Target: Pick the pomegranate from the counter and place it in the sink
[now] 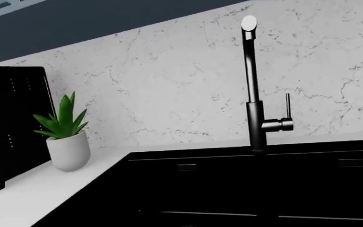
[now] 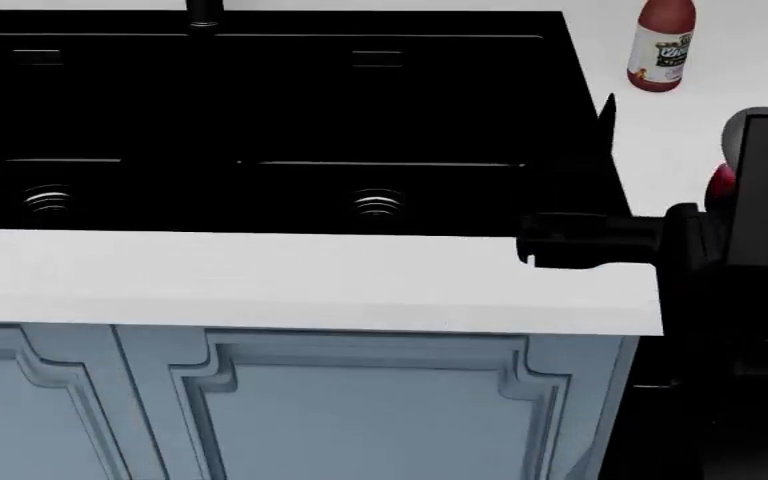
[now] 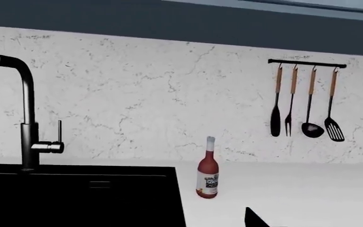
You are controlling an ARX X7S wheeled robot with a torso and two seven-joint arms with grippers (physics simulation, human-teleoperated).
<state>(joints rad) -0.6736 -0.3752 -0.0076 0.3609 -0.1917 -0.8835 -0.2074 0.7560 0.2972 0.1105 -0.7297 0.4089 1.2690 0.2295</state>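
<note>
In the head view only a red sliver of the pomegranate [image 2: 720, 180] shows on the white counter [image 2: 317, 280], right of the black double-basin sink [image 2: 558, 60]; my right arm's black block hides the rest of it. My right gripper [image 2: 696, 103] reaches over that spot. Its two fingertips stand wide apart, one at the sink's right rim and one above the block, so it is open. One dark fingertip [image 3: 255, 218] shows in the right wrist view, where the pomegranate is out of view. My left gripper's fingers show in no view.
A red sauce bottle [image 2: 660, 45] with a white label stands on the counter behind the right gripper; it also shows in the right wrist view [image 3: 208, 176]. A black faucet [image 1: 252, 85], a potted plant [image 1: 66, 142] and a black appliance [image 1: 8, 123] stand by the marble backsplash. Utensils [image 3: 304, 101] hang on a rail.
</note>
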